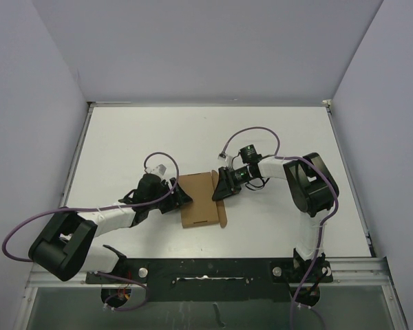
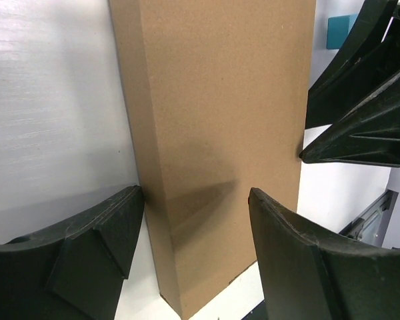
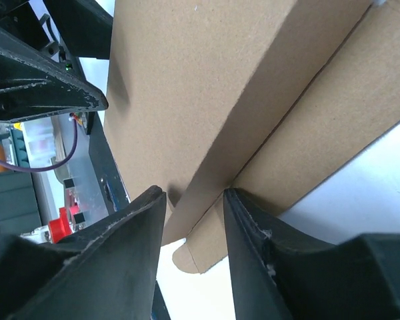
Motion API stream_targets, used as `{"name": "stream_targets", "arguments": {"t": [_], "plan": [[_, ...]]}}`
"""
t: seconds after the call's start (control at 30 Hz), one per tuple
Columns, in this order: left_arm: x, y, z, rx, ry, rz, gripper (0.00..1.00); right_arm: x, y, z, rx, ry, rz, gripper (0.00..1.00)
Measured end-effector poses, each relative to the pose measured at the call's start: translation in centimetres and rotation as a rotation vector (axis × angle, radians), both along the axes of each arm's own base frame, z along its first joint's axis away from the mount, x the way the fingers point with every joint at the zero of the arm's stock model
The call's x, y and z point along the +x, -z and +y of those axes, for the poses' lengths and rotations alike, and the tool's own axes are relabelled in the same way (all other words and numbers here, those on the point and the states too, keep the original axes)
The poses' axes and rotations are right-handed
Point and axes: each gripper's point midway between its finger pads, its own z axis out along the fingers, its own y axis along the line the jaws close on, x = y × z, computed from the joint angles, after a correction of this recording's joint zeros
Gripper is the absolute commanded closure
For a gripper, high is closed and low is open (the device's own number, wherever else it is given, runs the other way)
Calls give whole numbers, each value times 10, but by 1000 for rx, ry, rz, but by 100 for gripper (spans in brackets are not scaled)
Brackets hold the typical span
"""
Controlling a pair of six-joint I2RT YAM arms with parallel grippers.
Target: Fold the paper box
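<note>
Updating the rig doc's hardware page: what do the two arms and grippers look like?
Left arm and right arm: white links between bulky black joint housings, each with a purple cable looping alongside. Left gripper and right gripper: matte black, wedge-shaped fingers with ribbed bracing, edges scuffed whitish. No markings that I can make out.

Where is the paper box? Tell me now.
Top view: the paper box lies near the middle of the table, between the left end effector on its left and the right end effector on its right.
</note>
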Motion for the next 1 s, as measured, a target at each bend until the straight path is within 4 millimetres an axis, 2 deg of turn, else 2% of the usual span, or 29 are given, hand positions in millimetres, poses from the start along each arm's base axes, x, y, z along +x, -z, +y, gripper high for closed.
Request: {"name": "stream_targets", "arguments": {"t": [0.23, 0.43, 0.57, 0.7, 0.9, 1.0], "plan": [[-3, 0, -3, 7, 16, 2, 37, 0, 2, -1, -13, 3, -2, 62], [-4, 0, -4, 14, 25, 1, 36, 0, 3, -1, -18, 3, -1, 72], [-4, -1, -4, 12, 24, 1, 28, -1, 2, -1, -16, 1, 6, 80], [-2, -8, -3, -8, 8, -13, 19, 0, 0, -5, -6, 8, 26, 82], [1, -24, 2, -50, -22, -51, 17, 2, 1, -9, 11, 17, 49, 85], [-1, -24, 3, -68, -35, -46, 17, 3, 0, -11, 19, 21, 58, 85]]}}
